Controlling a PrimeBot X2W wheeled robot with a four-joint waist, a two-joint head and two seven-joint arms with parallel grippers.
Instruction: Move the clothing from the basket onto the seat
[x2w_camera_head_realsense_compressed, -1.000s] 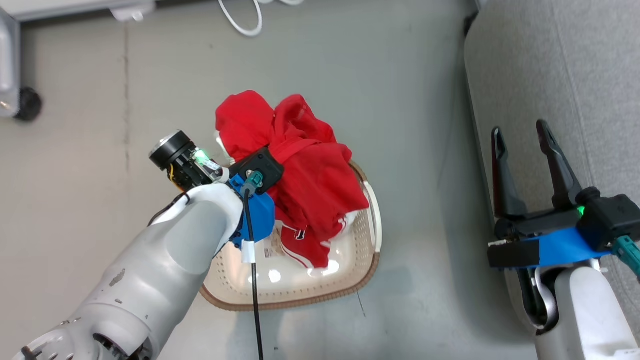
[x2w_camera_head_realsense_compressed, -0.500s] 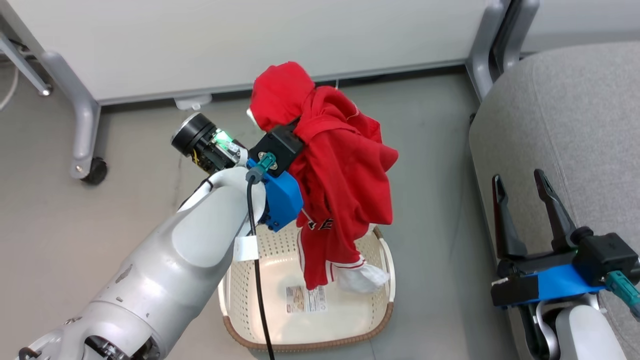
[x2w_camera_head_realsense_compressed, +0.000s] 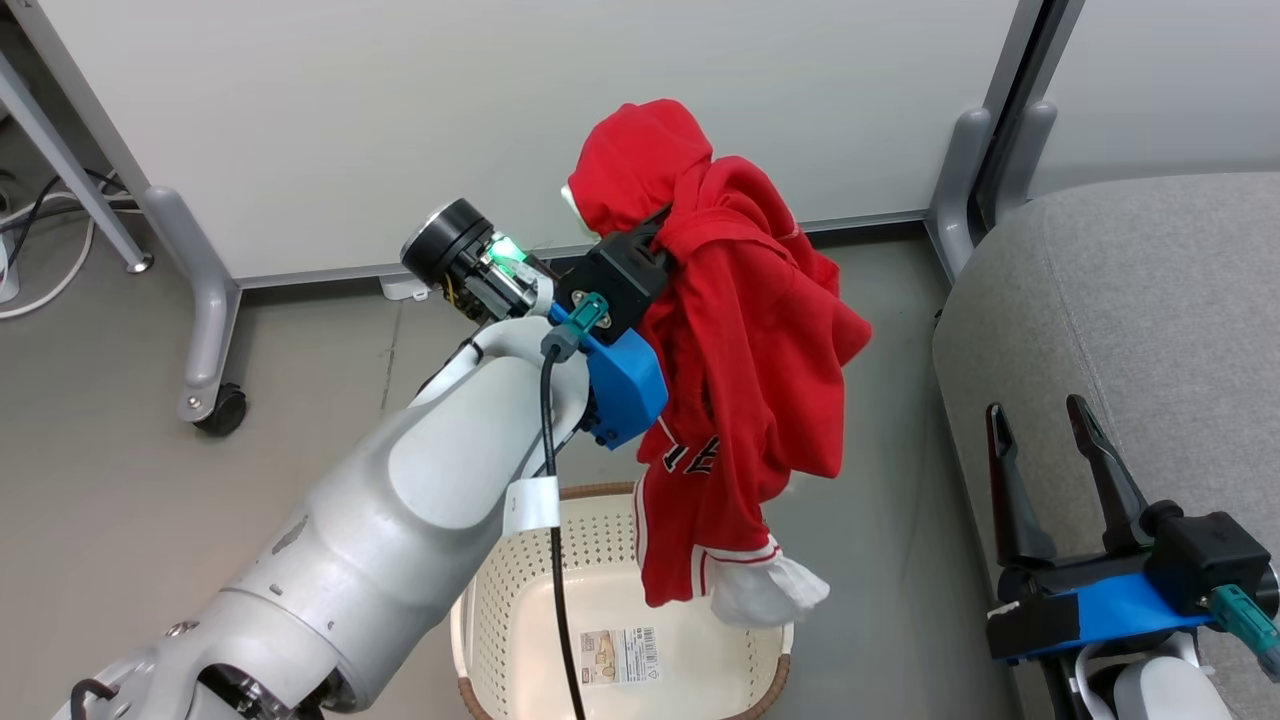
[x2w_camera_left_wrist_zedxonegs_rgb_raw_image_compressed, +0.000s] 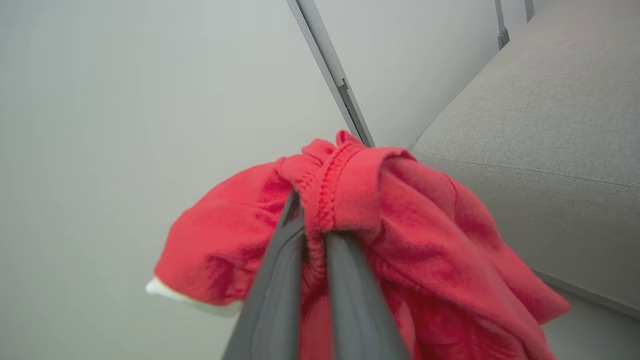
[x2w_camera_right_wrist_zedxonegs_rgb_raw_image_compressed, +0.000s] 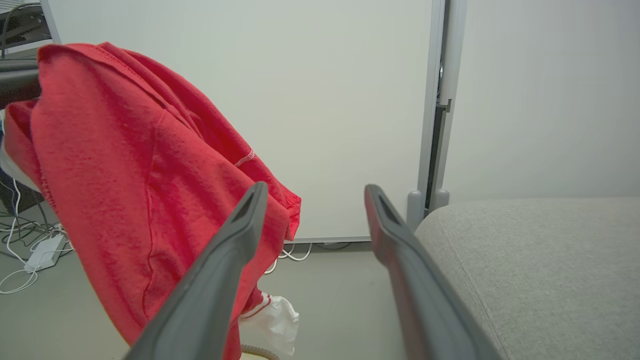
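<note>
The bright red clothing hangs in the air from my left gripper, which is shut on a bunched fold of it. In the left wrist view both fingers pinch the red fabric, with the gripper's middle buried in the fold. The white-trimmed hem dangles just above the far right part of the cream basket, which stands on the floor below. The grey seat lies to the right. Beside its near edge my right gripper is open and holds nothing; its view shows the clothing to the left.
A white partition panel stands behind on grey legs with casters, and a second grey post rises beside the seat. Cables lie on the floor at the far left. Grey floor separates the basket from the seat.
My left arm has lifted the clothing up out of the basket and a little to the right. The head camera tilted up, bringing the panel into view. The right gripper stayed open.
</note>
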